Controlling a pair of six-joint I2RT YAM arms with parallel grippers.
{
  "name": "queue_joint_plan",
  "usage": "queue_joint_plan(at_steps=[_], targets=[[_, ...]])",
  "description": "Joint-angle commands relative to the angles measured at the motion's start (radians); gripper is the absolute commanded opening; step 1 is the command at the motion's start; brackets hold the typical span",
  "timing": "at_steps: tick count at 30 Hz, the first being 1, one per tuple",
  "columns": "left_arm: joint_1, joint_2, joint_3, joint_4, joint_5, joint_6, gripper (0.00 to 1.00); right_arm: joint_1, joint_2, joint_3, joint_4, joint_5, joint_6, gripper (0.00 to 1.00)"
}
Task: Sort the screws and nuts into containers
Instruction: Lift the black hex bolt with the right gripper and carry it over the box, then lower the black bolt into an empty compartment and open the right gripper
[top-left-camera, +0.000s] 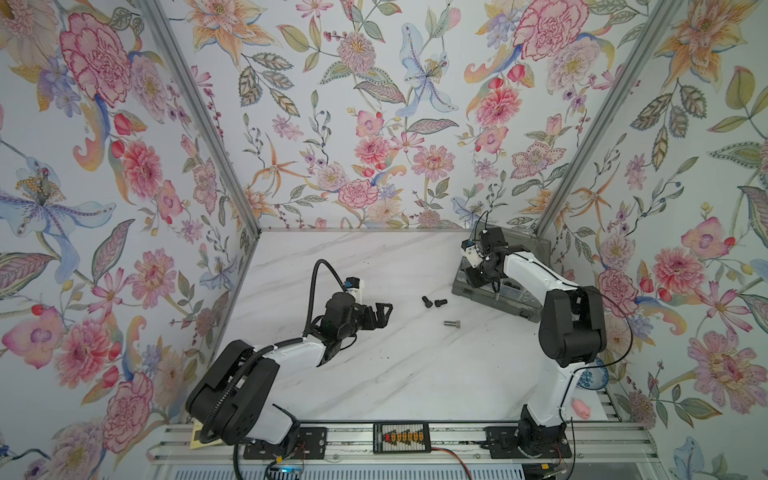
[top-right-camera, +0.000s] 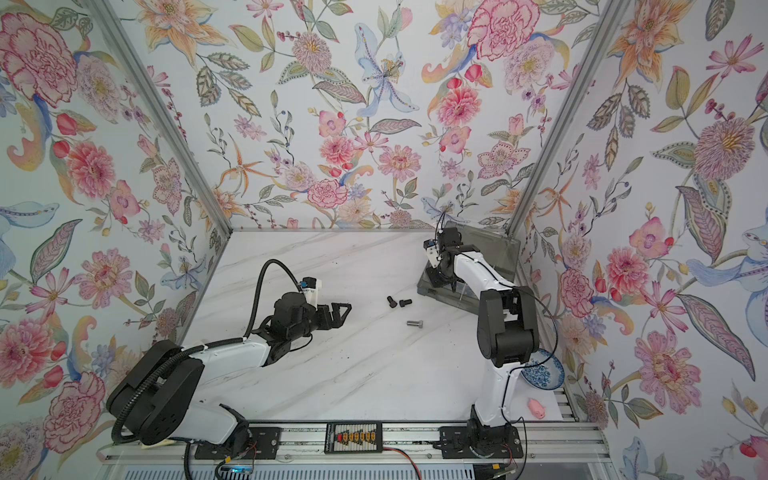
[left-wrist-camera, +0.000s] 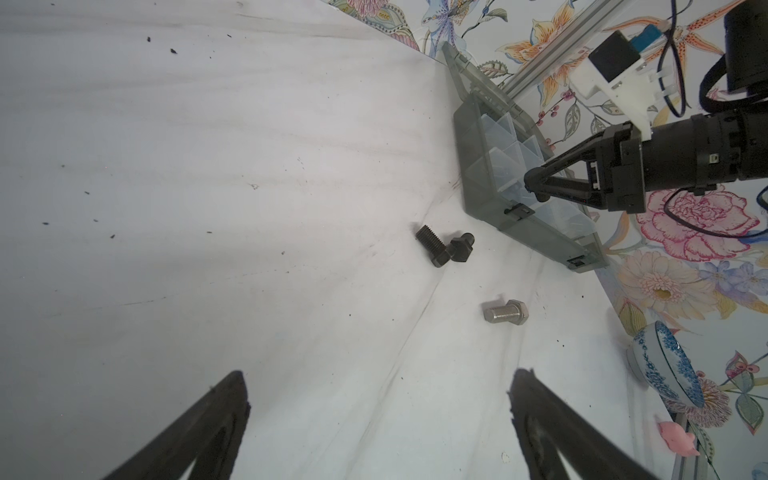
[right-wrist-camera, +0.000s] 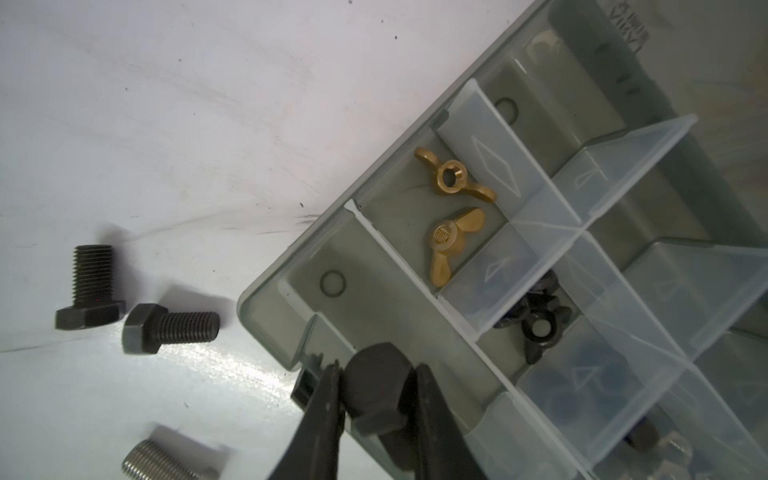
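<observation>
Worktop lies bare across its front, giving free passage. Obstacles: two black bolts touching, and a silver bolt near them, all lying between the arms. The organiser box and right arm block the far right corner; bowl blocks the right edge.

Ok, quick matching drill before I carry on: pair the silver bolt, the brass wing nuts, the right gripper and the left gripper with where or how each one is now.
Things:
1. silver bolt
2. brass wing nuts
3. right gripper
4. left gripper

States:
A. open, holding nothing
B. lying on the table
C. shut on a black bolt over the organiser box
D. inside one compartment of the box

Pairs: 1-B, 2-D, 3-C, 4-A
</observation>
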Motion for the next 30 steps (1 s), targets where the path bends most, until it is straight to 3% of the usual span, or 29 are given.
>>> queue_joint_plan(at_steps=[1,14,18,30], targets=[[0.011,-0.004,-0.003,0.022,-0.003,0.003,0.99,0.003,0.014,0.001,0.015,0.017,0.016,0.03],[0.011,-0.001,0.000,0.020,-0.002,0.002,0.99,0.001,0.029,0.005,0.021,0.058,0.021,0.23],[0.012,-0.003,0.000,0.021,-0.001,0.002,0.99,0.001,0.025,0.003,0.025,0.071,0.022,0.34],[0.011,-0.009,0.000,0.016,-0.010,0.002,0.99,0.011,-0.031,-0.024,0.045,0.047,0.023,0.41]])
